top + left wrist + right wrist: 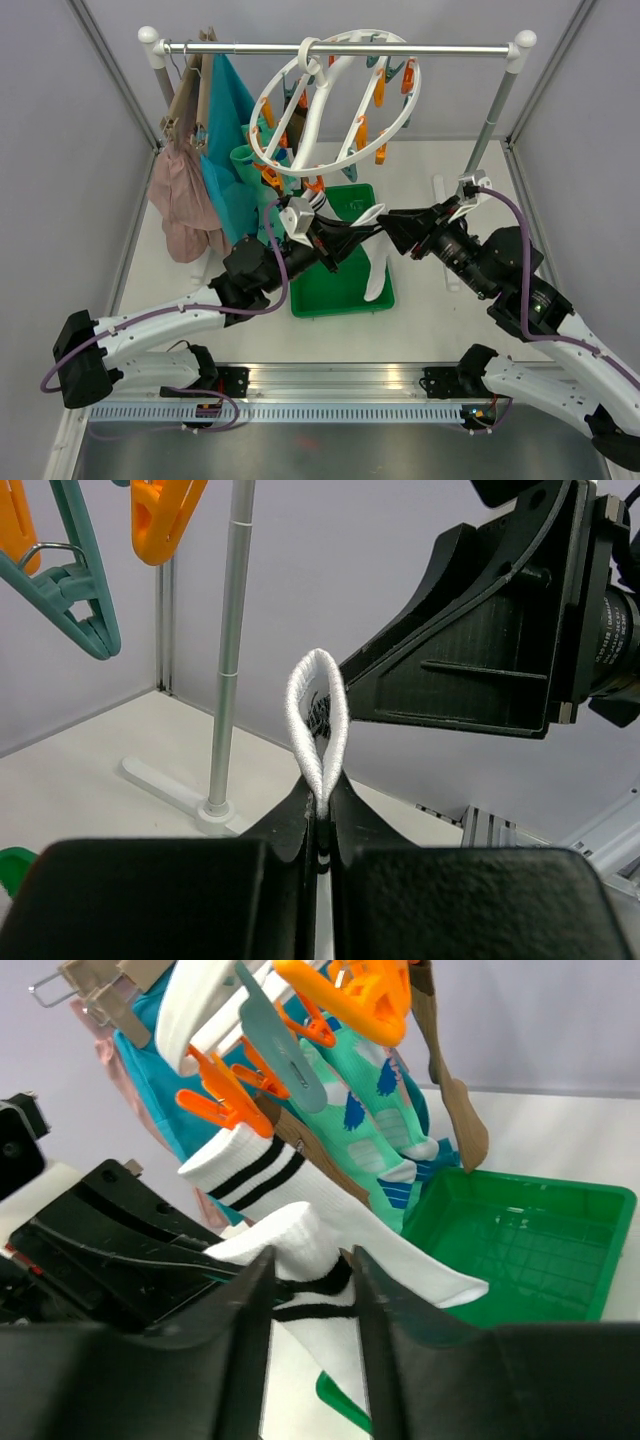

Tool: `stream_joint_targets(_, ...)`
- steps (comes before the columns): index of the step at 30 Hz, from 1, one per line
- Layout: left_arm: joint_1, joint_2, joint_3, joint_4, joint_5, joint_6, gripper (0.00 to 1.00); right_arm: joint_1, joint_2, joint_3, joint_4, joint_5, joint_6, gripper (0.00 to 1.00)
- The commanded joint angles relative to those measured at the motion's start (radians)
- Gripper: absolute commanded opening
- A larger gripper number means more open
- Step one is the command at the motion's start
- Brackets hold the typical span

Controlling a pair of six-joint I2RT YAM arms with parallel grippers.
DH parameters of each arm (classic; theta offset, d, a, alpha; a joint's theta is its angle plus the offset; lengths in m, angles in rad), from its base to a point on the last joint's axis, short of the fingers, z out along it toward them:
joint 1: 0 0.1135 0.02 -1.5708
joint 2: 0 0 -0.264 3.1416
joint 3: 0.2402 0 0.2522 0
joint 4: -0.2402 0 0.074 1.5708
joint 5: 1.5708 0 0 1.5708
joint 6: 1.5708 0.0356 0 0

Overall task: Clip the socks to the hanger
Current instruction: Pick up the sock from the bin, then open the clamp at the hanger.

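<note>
White sock (black cuff stripes) held above the green tray at the tabletop's centre: left gripper pinched tight on its folded edge, right gripper opening around the cuff. Hanger hangs toward the far edge, 1 striped sock already pegged.

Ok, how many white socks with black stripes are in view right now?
2. The clipped sock hangs from an orange peg on the hanger; the held sock is pinched by the left claw, the right claw opening around it, over the green tray. Others may be hidden.
</note>
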State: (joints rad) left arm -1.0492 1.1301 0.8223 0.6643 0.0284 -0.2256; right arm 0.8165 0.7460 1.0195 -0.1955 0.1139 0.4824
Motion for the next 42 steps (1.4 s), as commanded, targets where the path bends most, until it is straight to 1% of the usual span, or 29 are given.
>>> stream_joint_targets(1, 0.005, -0.047, -0.002, -0.001, 0.007, 0.049, 0.02, 0.006, 0.009, 0.011, -0.013, 0.070, -0.059, 0.47)
stream_joint_targets(2, 0.003, -0.059, 0.000, -0.031, 0.005, 0.058, 0.02, 0.006, 0.010, 0.016, -0.013, 0.081, -0.095, 0.54)
stream_joint_targets(4, 0.005, -0.076, 0.003, -0.077, -0.024, 0.081, 0.02, 0.006, 0.016, 0.022, -0.009, 0.113, -0.140, 0.56)
stream_joint_targets(6, 0.005, -0.095, 0.005, -0.138, -0.070, 0.106, 0.02, 0.006, 0.038, 0.040, 0.005, 0.118, -0.224, 0.60)
stream_joint_targets(9, 0.005, -0.113, 0.014, -0.210, -0.160, 0.121, 0.02, 0.006, 0.104, 0.080, 0.011, 0.121, -0.316, 0.61)
stream_joint_targets(13, 0.012, -0.122, 0.029, -0.290, -0.223, 0.121, 0.02, 0.003, 0.171, 0.114, 0.048, 0.113, -0.410, 0.61)
stream_joint_targets(14, 0.015, -0.121, 0.034, -0.305, -0.234, 0.120, 0.02, -0.007, 0.185, 0.120, 0.057, 0.106, -0.425, 0.62)
stream_joint_targets(19, 0.052, -0.125, 0.072, -0.419, -0.297, 0.088, 0.02, -0.066, 0.225, 0.154, 0.079, 0.004, -0.502, 0.65)
stream_joint_targets(23, 0.113, -0.145, 0.063, -0.434, -0.285, 0.040, 0.02, -0.106, 0.239, 0.169, 0.082, -0.068, -0.521, 0.66)
stream_joint_targets(28, 0.156, -0.164, 0.058, -0.428, -0.252, 0.019, 0.02, -0.134, 0.228, 0.159, 0.117, -0.169, -0.550, 0.67)
stream_joint_targets(32, 0.176, -0.173, 0.064, -0.431, -0.242, 0.012, 0.02, -0.145, 0.227, 0.165, 0.145, -0.213, -0.582, 0.68)
stream_joint_targets(35, 0.192, -0.177, 0.070, -0.439, -0.237, 0.012, 0.02, -0.155, 0.239, 0.183, 0.156, -0.218, -0.594, 0.69)
stream_joint_targets(42, 0.212, -0.188, 0.078, -0.451, -0.228, 0.012, 0.02, -0.204, 0.276, 0.228, 0.166, -0.273, -0.593, 0.69)
